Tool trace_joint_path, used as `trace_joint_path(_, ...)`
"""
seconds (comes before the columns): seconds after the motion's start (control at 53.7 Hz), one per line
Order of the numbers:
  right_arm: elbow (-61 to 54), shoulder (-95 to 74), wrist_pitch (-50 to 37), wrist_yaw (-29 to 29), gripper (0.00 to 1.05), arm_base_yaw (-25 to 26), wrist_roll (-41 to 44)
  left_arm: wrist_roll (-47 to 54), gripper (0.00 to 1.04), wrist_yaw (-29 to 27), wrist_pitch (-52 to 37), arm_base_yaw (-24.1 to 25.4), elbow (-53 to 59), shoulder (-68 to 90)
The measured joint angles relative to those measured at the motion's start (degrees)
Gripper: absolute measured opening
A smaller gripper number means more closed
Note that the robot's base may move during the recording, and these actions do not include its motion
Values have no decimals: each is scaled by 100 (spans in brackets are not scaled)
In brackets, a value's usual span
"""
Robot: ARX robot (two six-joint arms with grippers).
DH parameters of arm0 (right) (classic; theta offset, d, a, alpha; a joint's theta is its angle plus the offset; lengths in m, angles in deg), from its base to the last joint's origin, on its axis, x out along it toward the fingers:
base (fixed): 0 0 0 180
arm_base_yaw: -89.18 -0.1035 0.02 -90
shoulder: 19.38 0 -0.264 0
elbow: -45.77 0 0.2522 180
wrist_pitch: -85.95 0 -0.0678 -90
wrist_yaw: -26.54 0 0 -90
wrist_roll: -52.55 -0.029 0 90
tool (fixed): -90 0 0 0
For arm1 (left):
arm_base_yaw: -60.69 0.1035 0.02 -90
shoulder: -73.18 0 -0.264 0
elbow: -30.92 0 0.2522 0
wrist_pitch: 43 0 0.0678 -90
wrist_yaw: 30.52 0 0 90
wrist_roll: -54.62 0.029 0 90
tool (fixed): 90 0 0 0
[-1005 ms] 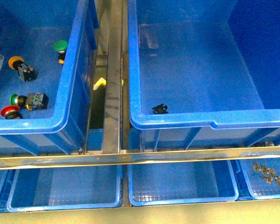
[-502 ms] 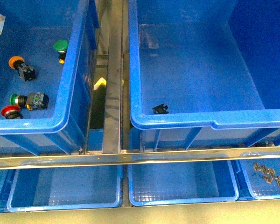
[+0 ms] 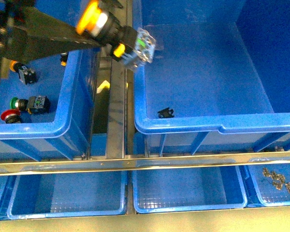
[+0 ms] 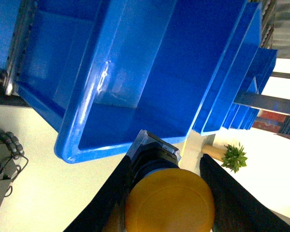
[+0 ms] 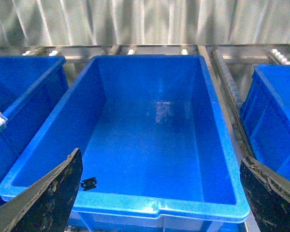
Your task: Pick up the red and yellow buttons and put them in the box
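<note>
The red button [image 3: 9,116] lies in the left crate [image 3: 70,111], well behind the jaws. The left arm [image 3: 43,34] has just swung in, its jaws clamped on a yellow button [image 3: 117,37] at the rim of the box [image 3: 183,126]. I judge release is not near. The right jaws gape empty over the box.

Green-capped button [image 3: 14,102] lying in left crate [image 3: 38,130]; small black piece [image 3: 166,113], maybe clip; metal bits [image 3: 279,180] in lower-right shallow tray [image 3: 266,194].

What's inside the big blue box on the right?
Inside the box only a small black part lies near its front left corner. The held yellow button covers part of its left rim.
</note>
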Motion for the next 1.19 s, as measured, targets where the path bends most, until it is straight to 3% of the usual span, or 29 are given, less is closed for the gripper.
trace_joint_path(0.335,2,-13,11,-7,98,-2,13,-763,34,-313,-378,-935,-595,739)
trace_joint_path(0.447,640,-1025,1611,-44,98,-343,787,-798,34,-361,-363,-1045,-890,852)
trace_joint_path(0.521,741,-1700,1624,98,98,-632,1401,-798,34,-380,-313,-1093,-977,905)
trace_joint_path(0.763,737,-3816,-957,356,98,-1443,2697,-778,34,-474,-212,-1167,-1132,1034)
trace_joint_path(1.042,1307,-6332,-3668,549,98,-1460,3217,-782,34,-503,-201,-1252,-1152,1036)
trace_joint_path(1.191,1751,-7329,-4277,848,98,-1537,3515,-780,34,-520,-192,-1283,-1161,1036)
